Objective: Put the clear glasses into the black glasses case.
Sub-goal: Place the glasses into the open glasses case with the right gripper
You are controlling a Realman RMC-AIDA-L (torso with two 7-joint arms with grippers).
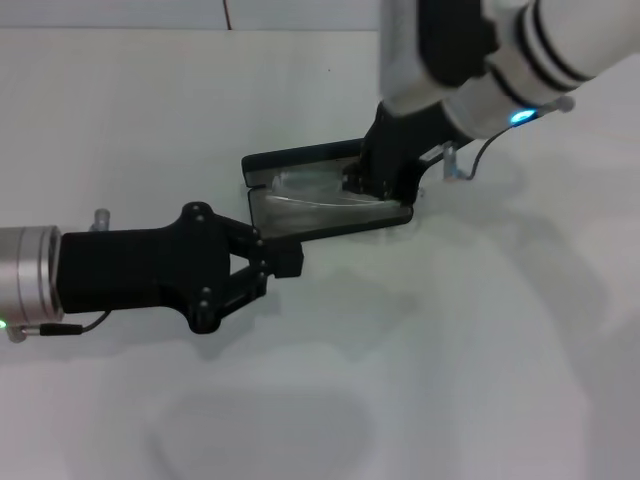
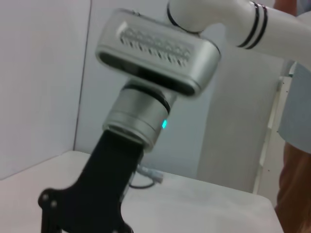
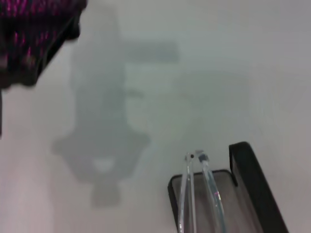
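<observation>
While L gripper [image 1: 283, 258] idles beside case [image 1: 300, 160], R gripper [image 1: 380, 185] reaches down in.

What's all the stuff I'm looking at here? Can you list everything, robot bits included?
Rectangular matte black hard glasses case: one, black outside with grey lining, lying open at the middle of the table.
Transparent colourless plastic glasses: one pair, clear, held by the right gripper over the open case, thin temple arms reaching over its edge.
Table: one, white, under everything.
Right gripper: one, black on a white arm, down over the case's right end.
Left gripper: one, black on a silver wrist, fingers closed, just in front of the case.
</observation>
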